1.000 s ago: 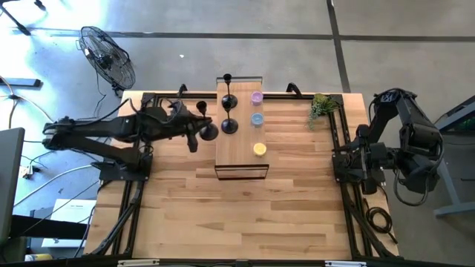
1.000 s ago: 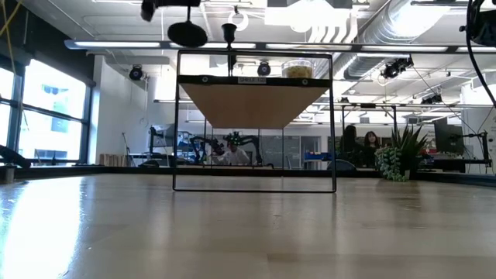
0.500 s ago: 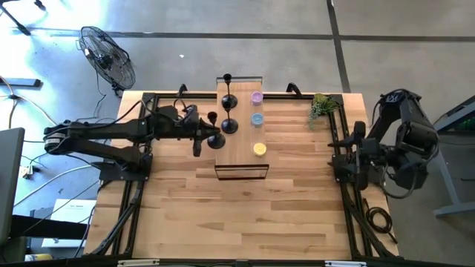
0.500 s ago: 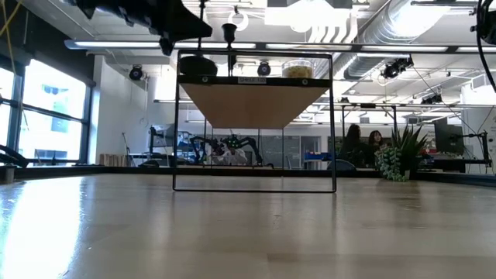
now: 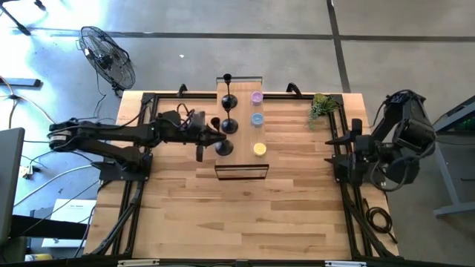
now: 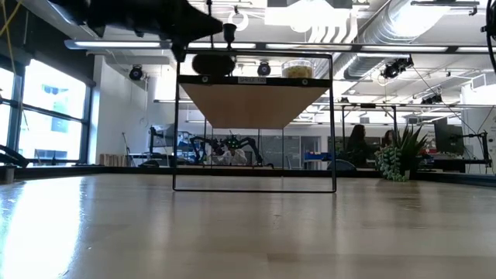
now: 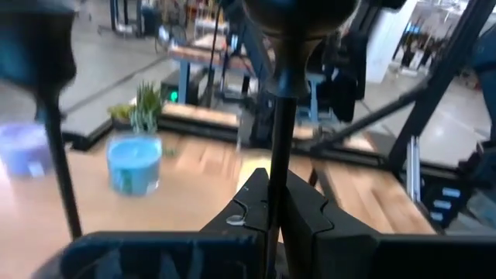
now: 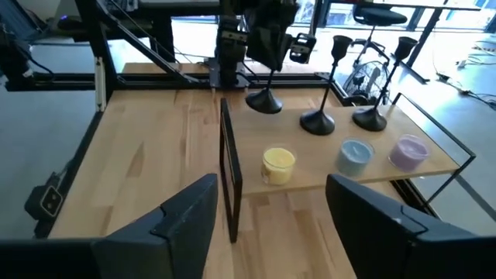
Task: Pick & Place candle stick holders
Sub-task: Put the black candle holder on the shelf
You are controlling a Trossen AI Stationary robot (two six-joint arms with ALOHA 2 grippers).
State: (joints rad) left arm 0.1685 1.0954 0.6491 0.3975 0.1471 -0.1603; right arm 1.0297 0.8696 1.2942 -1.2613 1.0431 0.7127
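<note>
From above, we see the left gripper (image 5: 210,139) stretched out from nine o'clock to the raised wooden shelf (image 5: 245,165) at the middle of the tabletop (image 5: 237,215), pinching the stem of a candle stick holder (image 5: 223,147) whose base is over the shelf's near-left part. Two more holders (image 5: 229,124) stand in a row behind it toward twelve o'clock, with three coloured candles (image 5: 259,149) in a parallel row at their three o'clock side. The right arm waits folded at the tabletop's three o'clock edge.

At table height, the held holder's base (image 6: 213,64) sits at the shelf's top edge, under the dark left gripper (image 6: 194,27); we cannot tell whether it touches.

In the left wrist view, the fingers (image 7: 306,209) are pressed onto the thin stem (image 7: 280,139); a blue candle (image 7: 134,164) stands beyond.

In the right wrist view, the right gripper (image 8: 267,213) stands spread with nothing between its fingers, facing the shelf, where three holders (image 8: 318,120) and three candles (image 8: 277,164) show.
</note>
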